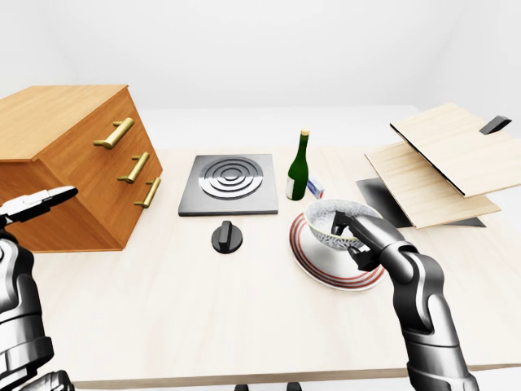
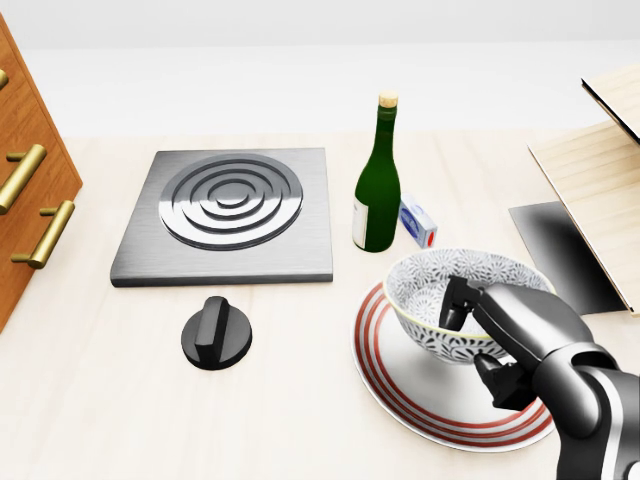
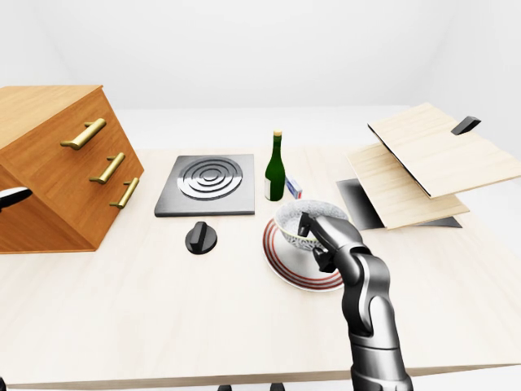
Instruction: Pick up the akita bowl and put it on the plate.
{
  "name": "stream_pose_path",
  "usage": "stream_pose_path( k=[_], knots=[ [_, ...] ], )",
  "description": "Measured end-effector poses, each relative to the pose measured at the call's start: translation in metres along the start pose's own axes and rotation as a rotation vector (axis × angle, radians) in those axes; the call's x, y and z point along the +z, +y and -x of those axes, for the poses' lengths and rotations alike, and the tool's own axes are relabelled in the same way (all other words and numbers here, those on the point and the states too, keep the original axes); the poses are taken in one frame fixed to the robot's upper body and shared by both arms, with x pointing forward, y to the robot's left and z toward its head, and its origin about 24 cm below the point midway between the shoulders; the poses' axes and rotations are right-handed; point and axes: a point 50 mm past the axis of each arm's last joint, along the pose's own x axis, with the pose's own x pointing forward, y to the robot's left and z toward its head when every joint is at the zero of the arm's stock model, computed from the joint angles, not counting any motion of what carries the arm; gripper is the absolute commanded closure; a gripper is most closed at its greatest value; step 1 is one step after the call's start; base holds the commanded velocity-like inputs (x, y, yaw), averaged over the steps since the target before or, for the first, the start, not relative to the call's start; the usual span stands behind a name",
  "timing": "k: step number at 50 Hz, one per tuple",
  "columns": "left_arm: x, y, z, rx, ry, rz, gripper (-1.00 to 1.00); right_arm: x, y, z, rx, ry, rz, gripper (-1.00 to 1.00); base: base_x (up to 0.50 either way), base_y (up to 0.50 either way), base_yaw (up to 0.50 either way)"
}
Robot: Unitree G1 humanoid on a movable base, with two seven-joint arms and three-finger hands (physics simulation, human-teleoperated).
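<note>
In the head view, the akita bowl [image 2: 425,285] is over the plate [image 2: 400,395], bottle [image 2: 378,180] above, hob [image 2: 225,215] left.

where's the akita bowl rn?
Head view, lower right: the akita bowl is gripped at its rim by the right hand, low over the red-striped plate, just below the green bottle. Contact with the plate is unclear.
</note>
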Motion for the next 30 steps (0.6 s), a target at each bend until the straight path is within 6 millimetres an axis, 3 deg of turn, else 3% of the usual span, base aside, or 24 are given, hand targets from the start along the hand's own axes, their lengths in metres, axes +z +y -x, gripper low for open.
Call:
stream_pose_path(
  k=[30],
  knots=[
    [0.0016,-0.0060,-0.0051,0.001,-0.003,-0.001,-1.00,-0.0044,0.0011,-0.0074,0.030,0.006,-0.010,1.00,0.00,0.00,0.00]
  ],
)
